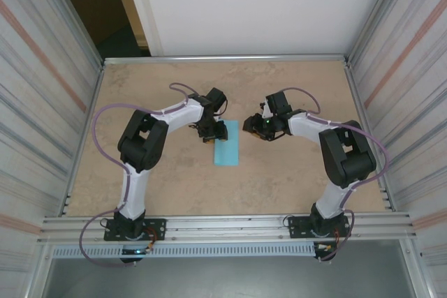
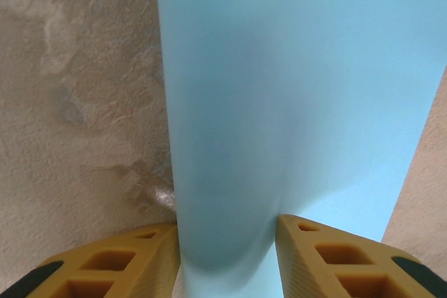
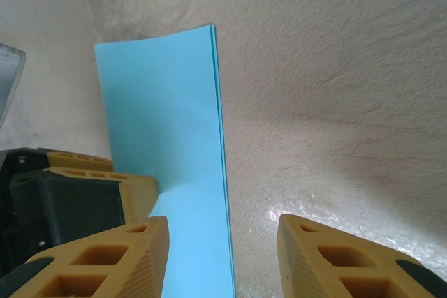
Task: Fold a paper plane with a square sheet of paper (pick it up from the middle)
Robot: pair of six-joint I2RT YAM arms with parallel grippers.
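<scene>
Light-blue square sheet of paper (image 1: pixel 227 149), folded double, lay mid beige counter (image 1: pixel 167 172); left pincer (image 1: pixel 211 132) straddled its folded left edge, part open, right pincer (image 1: pixel 260 130) spread alongside. Likely creasing; next needs precise corner folds

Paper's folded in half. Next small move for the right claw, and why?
Probably slide the right claw left onto the paper: it hangs open beside the loose double edge, while the left claw sits at the folded left edge.
</scene>
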